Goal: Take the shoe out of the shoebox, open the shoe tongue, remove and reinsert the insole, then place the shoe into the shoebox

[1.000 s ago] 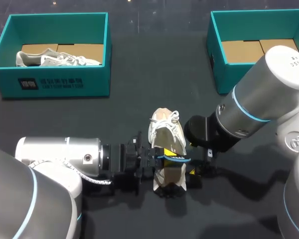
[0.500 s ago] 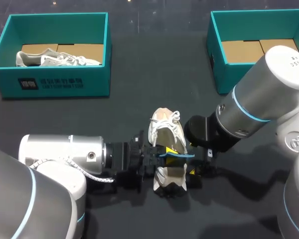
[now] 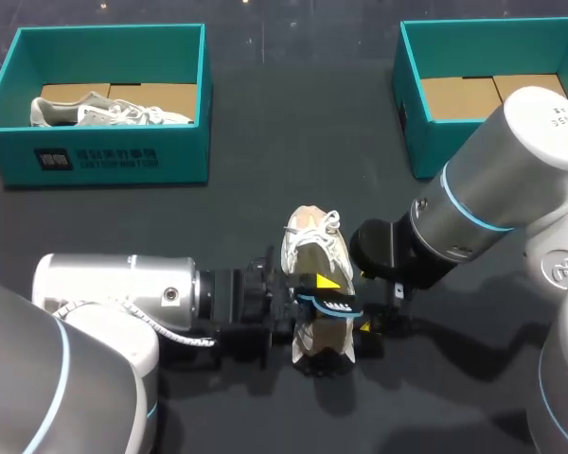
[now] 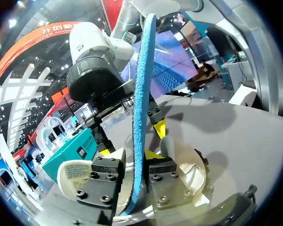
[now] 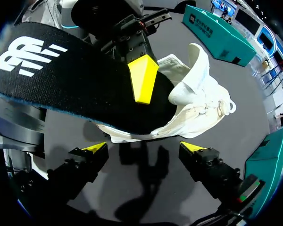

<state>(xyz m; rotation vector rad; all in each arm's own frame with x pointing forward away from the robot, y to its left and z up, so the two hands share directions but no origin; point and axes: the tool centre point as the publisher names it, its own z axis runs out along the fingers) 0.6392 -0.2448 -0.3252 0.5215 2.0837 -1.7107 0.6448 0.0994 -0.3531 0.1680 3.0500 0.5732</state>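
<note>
Head view. Mid-table (image 3: 265,189), between both arms: the shoe (image 3: 314,248), well apart from the two teal boxes at the far edge. In the left shoebox (image 3: 38,156), another shoe (image 3: 104,112); in the right shoebox (image 3: 412,123), cardboard only. Over the shoe's opening, the left gripper (image 3: 314,291), clamped on the insole (image 3: 333,303), one end apparently down inside the shoe. Just beside the shoe and low to the table, the right gripper (image 3: 367,329), finger spread hidden under the wrist here.

Left wrist view. Edge-on, the insole (image 4: 142,84), pinched from both sides between the two fingers (image 4: 104,181) and rising well past them; shoe (image 4: 195,172) directly under. Narrow hold, near one end only. Likely trouble: swing or twist of the long free length, then slip out of the pinch.

Right wrist view. Wide open and holding nothing, the right gripper (image 5: 145,148); shoe (image 5: 200,89) ahead of it, not between the tips. Insole (image 5: 70,75) bowed above the shoe, with a yellow tip of the left gripper pressed on it. Shoe unrestrained. Probable failures:
- drag or tip-over of the shoe under any pull or push on the insole
- buckle or fold at the heel on reinsertion
- contact between the two grippers in such close quarters
</note>
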